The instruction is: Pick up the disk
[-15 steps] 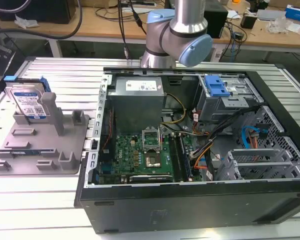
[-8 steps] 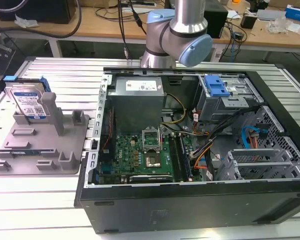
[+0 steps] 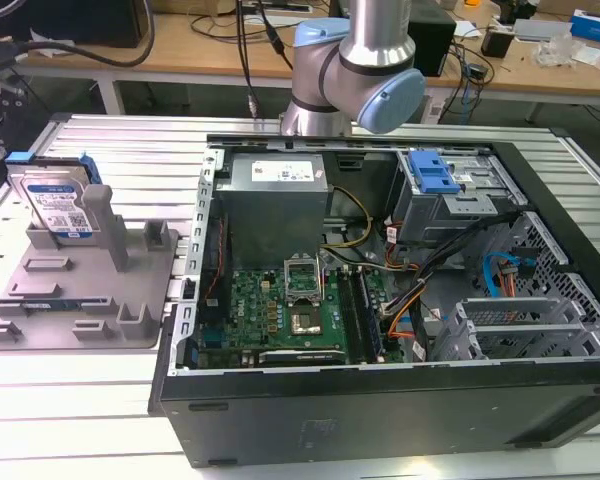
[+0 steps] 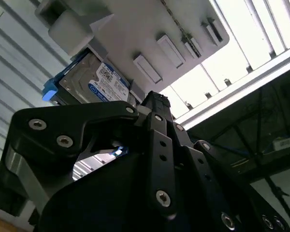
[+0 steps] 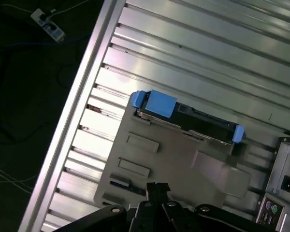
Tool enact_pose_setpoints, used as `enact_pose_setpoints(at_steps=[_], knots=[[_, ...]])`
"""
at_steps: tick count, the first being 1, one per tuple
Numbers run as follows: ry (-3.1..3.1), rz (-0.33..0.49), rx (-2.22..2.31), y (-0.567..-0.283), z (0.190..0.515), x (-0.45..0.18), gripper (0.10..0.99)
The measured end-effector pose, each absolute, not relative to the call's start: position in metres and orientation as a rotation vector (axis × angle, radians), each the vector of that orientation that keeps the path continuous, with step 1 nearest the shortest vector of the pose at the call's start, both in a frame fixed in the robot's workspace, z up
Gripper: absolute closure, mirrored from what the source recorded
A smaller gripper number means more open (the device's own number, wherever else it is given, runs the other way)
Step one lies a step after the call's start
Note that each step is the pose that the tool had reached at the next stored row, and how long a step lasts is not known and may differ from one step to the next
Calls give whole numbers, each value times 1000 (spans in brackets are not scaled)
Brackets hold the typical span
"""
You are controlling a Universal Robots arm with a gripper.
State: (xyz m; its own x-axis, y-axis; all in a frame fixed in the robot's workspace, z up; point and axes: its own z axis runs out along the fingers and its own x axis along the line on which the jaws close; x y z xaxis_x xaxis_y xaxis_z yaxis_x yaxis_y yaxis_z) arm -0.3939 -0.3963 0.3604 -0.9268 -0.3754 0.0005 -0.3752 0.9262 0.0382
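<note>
We see the disk [image 3: 58,205] standing on edge against a post [image 3: 101,215] of the grey tray [image 3: 90,285], beside the open computer case [image 3: 310,425]. Our gripper [image 5: 157,186] hovers above, fingers closed, empty.

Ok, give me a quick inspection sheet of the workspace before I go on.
Surface: slatted metal table.
Job's things: disk stands on edge in the grey holder tray at the exterior view's left; not picked up.
Clutter: open computer case beside the tray.
Grippers: gripper is apart from the disk, with disk and tray ahead of it in both wrist views.
Cables: coloured wires and a blue cable inside the case.
Surroundings: wooden bench behind with cables and boxes; power strip on the floor.
</note>
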Motion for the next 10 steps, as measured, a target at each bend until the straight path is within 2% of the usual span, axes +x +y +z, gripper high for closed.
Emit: enact_pose_setpoints(at_steps=[8,9,10], knots=[[-3002,-57,884,-396,360,-394,980],[-2984,-57,943,-396,360,-394,973],[-2975,-57,970,-396,360,-394,918]])
